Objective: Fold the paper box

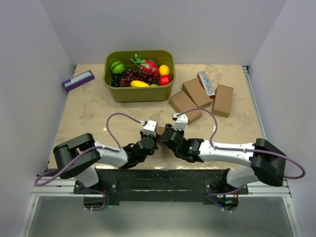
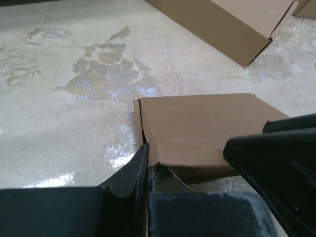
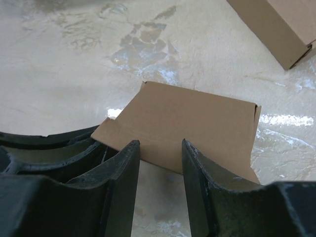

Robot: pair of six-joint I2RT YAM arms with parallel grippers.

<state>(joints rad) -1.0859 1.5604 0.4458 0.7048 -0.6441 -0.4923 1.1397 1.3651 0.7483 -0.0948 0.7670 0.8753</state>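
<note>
1. Top view: nearest, at near-centre of the surface (image 1: 89, 123), left end effector (image 1: 154, 140) and right end effector (image 1: 166, 136) tip to tip, paper box (image 1: 160, 130) between, equally close.
2. Left wrist: clamped shut on the paper box (image 2: 197, 128) at its near-left corner, long axis running right.
3. Right wrist: parted fingers (image 3: 126, 168) straddling its near edge.

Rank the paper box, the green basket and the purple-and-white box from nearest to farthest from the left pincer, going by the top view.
1. paper box: right at the left pincer, front centre.
2. green basket: farther back, slightly to the left.
3. purple-and-white box: farthest, at the back left.
</note>
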